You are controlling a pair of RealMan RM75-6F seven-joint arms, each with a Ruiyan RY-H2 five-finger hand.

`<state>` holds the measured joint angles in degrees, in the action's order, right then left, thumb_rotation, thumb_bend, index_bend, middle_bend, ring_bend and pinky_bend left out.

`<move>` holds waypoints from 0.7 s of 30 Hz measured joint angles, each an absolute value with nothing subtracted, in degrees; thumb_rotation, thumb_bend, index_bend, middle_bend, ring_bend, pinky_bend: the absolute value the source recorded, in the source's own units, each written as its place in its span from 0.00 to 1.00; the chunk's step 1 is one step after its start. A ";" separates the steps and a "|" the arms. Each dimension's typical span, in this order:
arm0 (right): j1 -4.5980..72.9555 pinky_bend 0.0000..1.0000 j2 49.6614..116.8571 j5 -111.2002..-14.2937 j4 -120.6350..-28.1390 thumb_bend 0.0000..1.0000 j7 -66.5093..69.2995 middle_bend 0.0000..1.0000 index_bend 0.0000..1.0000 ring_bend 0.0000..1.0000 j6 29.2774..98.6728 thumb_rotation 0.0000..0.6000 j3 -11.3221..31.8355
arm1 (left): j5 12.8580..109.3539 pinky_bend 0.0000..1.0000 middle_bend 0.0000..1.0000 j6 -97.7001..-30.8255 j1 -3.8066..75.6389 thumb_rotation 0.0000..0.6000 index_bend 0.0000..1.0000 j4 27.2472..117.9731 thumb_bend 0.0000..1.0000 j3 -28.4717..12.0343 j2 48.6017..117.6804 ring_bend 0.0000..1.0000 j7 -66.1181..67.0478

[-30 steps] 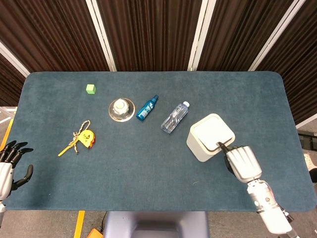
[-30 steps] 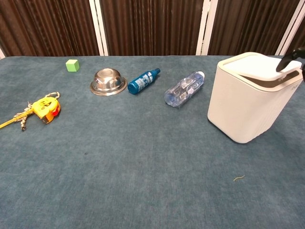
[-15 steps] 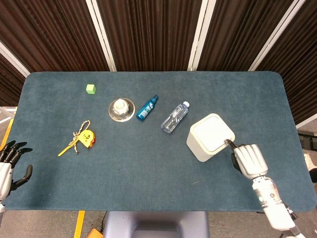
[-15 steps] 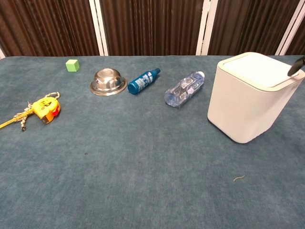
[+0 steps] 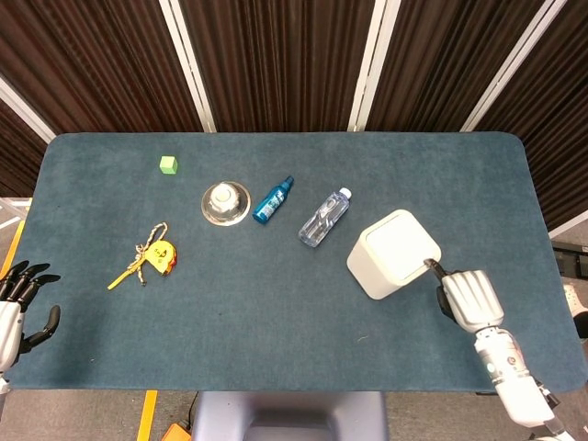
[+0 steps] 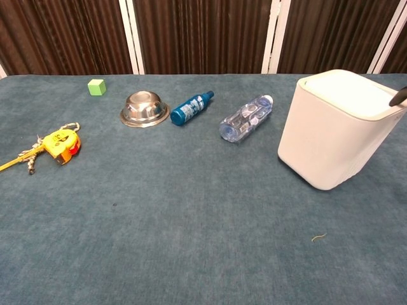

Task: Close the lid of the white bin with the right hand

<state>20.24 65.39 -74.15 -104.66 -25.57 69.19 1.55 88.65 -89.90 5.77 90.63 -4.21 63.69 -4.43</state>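
White bin (image 5: 393, 254) stood toward the table's (image 5: 276, 340) right edge, lid (image 6: 346, 94) lying flat and flush with the rim, apparently shut. Right hand (image 5: 469, 299) hovered just beside the bin's near right corner, holding nothing, one dark fingertip (image 6: 399, 97) touching the lid's edge; spread of the other fingers impossible to tell. Left hand (image 5: 20, 303) rested off the near left corner, fingers apart, empty. Risk judged: a fingertip catching under the lid edge on withdrawal, lifting it again or nudging the light bin toward the plastic bottle (image 5: 325, 218).
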 measured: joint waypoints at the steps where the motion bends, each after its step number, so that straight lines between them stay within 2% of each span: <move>1: 19.96 0.84 65.25 -75.46 -104.85 0.73 -24.78 0.70 0.31 0.74 69.94 1.00 1.45 | 88.68 0.25 0.19 -89.92 5.77 1.00 0.30 90.63 0.46 -4.21 63.69 0.10 -4.44; 6: 17.82 0.84 64.13 -82.98 -105.83 0.73 -21.15 0.70 0.30 0.73 75.26 1.00 0.54 | 88.98 0.25 0.19 -90.07 5.71 1.00 0.30 90.73 0.46 -4.08 63.63 0.10 -4.41; 14: 9.90 0.84 61.20 -93.26 -107.63 0.73 -19.65 0.70 0.30 0.72 88.55 1.00 -2.57 | 88.93 0.25 0.19 -89.62 5.80 1.00 0.30 91.04 0.46 -3.93 63.64 0.10 -3.86; 16: 7.58 0.80 61.13 -94.56 -107.18 0.72 -20.49 0.68 0.32 0.66 91.70 1.00 -3.03 | 89.03 0.25 0.19 -89.56 5.86 1.00 0.30 91.13 0.46 -3.88 63.67 0.10 -3.60; 18: 5.57 0.74 61.45 -95.01 -106.20 0.69 -21.88 0.61 0.33 0.55 94.04 1.00 -3.22 | 89.31 0.25 0.19 -89.61 5.90 1.00 0.30 91.18 0.46 -3.81 63.75 0.10 -3.25; 20: 3.91 0.64 62.40 -94.79 -104.46 0.63 -23.50 0.51 0.33 0.43 95.66 1.00 -3.19 | 89.61 0.25 0.19 -89.64 5.95 1.00 0.30 91.20 0.46 -3.71 63.84 0.10 -3.10; 21: 3.38 0.55 62.98 -94.46 -103.58 0.58 -23.83 0.46 0.32 0.36 95.99 1.00 -3.11 | 89.73 0.25 0.19 -89.63 5.97 1.00 0.30 91.21 0.46 -3.64 63.87 0.10 -3.07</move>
